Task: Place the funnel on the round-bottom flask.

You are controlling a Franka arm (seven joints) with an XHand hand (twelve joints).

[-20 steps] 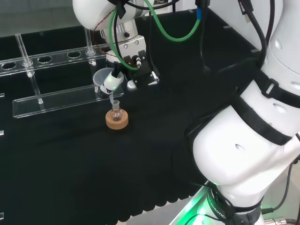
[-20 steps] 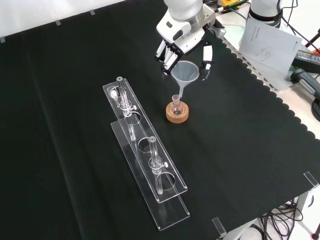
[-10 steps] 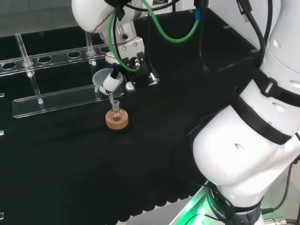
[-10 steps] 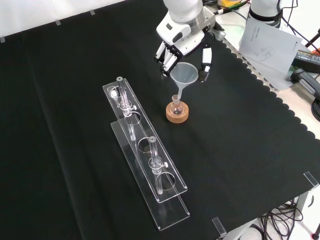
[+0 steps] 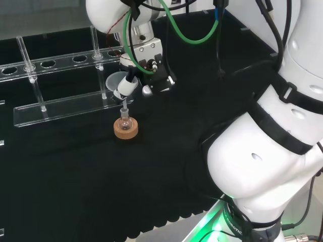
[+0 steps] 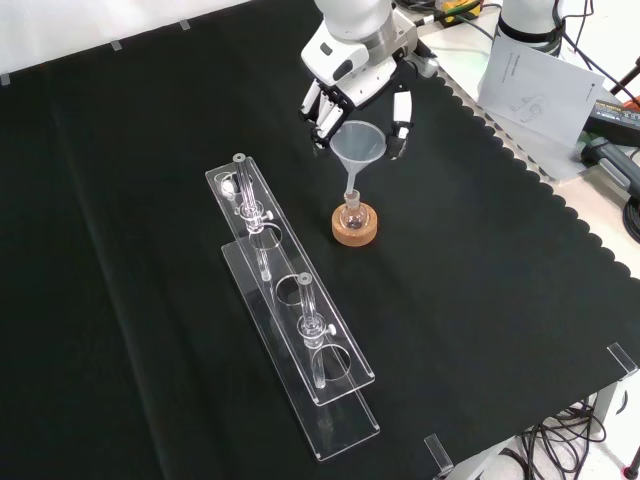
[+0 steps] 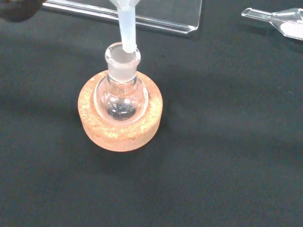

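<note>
A small clear round-bottom flask (image 6: pixel 351 213) (image 5: pixel 124 121) (image 7: pixel 121 97) stands upright in a cork ring (image 6: pixel 356 228) (image 5: pixel 125 131) (image 7: pixel 120 128) on the black cloth. The hand (image 6: pixel 352 78) (image 5: pixel 147 75) is shut on a clear plastic funnel (image 6: pixel 358 143) (image 5: pixel 117 80), with fingers (image 6: pixel 398 110) curled round its cone on both sides. The funnel hangs directly over the flask with its stem (image 7: pixel 127 26) pointing down. In the wrist view the stem's tip sits at the mouth of the flask's neck (image 7: pixel 122 56).
A long clear rack (image 6: pixel 300 330) (image 5: pixel 55 108) with upright glass tubes stands left of the flask in the front view, its base (image 7: pixel 156 16) close behind the cork ring in the head view. A clear glass piece (image 7: pixel 277 21) lies on the cloth nearby. Papers (image 6: pixel 535 90) lie beyond the cloth's scalloped edge.
The hand has shifted left in the front view with the funnel. The funnel's stem tip has come to the flask's neck.
</note>
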